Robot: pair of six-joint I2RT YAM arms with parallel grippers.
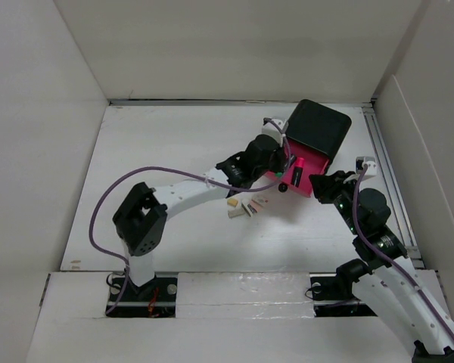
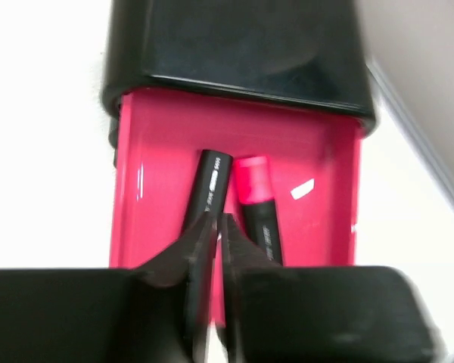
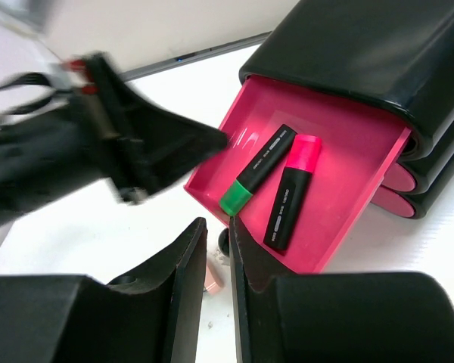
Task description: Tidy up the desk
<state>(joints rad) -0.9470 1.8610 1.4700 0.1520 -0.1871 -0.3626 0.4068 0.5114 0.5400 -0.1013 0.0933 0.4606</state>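
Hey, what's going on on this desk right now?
Two arms are tidying the desk. The top pink drawer of the black box is open, with a green-capped highlighter and a pink-capped highlighter lying inside. The left gripper hovers over them, fingers nearly shut and empty; the right gripper sits near the drawer's front. A few small items lie on the desk.

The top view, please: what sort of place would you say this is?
Likely a robot lab test cell, not a real office: a white desk boxed in by plain walls, robot arms bolted at its edge.
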